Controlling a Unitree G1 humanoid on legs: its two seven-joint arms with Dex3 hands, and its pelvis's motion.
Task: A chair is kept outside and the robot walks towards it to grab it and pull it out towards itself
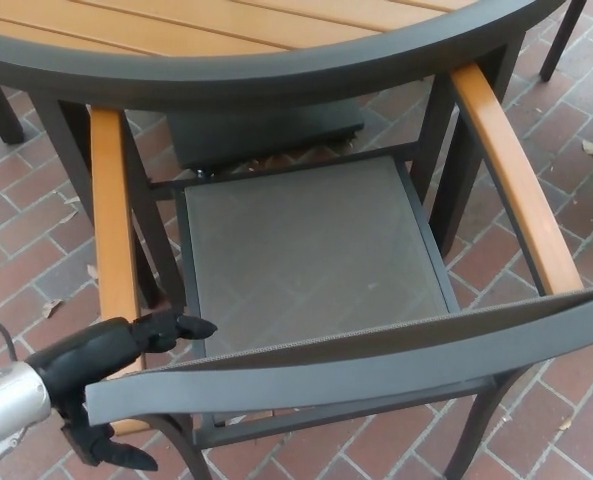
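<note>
The chair [316,250] stands tucked under a round table, with a grey mesh seat, two orange wooden armrests and a dark backrest band [356,355] across the bottom. My left hand [111,375] is at the near end of the left armrest [111,220], where it meets the backrest. Its upper fingers [176,326] reach over the armrest towards the seat, and its thumb [111,448] sits below the backrest band. The fingers are apart around the chair's corner; I see no firm grasp. My right hand does not show.
The round table [276,60] with orange slats and a dark rim overhangs the front of the seat. Dark table legs [76,140] stand close to both armrests. Red brick paving [26,260] lies all around. Another dark leg [561,35] shows at the top right.
</note>
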